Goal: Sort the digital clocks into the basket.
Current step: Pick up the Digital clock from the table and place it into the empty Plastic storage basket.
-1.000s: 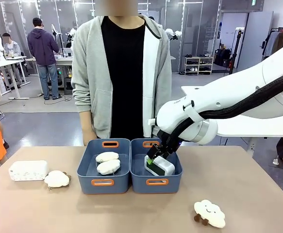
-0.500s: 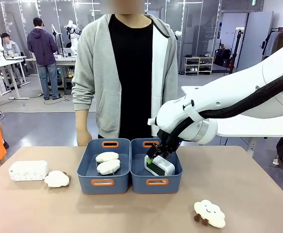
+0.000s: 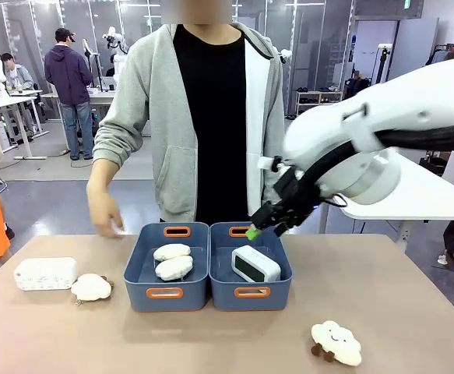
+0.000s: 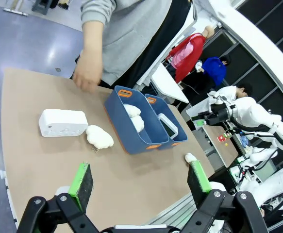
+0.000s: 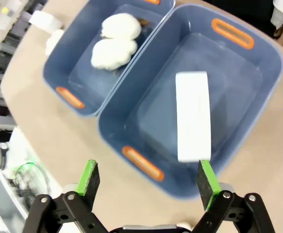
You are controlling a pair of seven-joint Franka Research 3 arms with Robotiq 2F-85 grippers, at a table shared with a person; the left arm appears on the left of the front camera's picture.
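Note:
One white digital clock (image 3: 255,263) stands on its edge, dark screen facing the front, in the right blue basket (image 3: 251,294). In the right wrist view this clock (image 5: 193,116) stands apart from the basket's wall (image 5: 113,127), below my right gripper (image 5: 147,178). That right gripper (image 3: 264,230) hangs open and empty just above the tub's far rim. A second digital clock (image 3: 46,273) lies on the table at the far left, beside a cloud toy (image 3: 92,287). The left wrist view shows my left gripper (image 4: 141,179) open and high over the near table edge, far from that clock (image 4: 63,122).
The left blue tub (image 3: 167,293) holds two fluffy cloud toys (image 3: 172,261). Another cloud toy (image 3: 336,343) sits at the front right of the table. A person stands behind the tubs, one hand (image 3: 106,214) held above the table's far left.
My right gripper has risen out of the right basket, leaving the clock standing in it. The person's hand has swung out over the table's far left.

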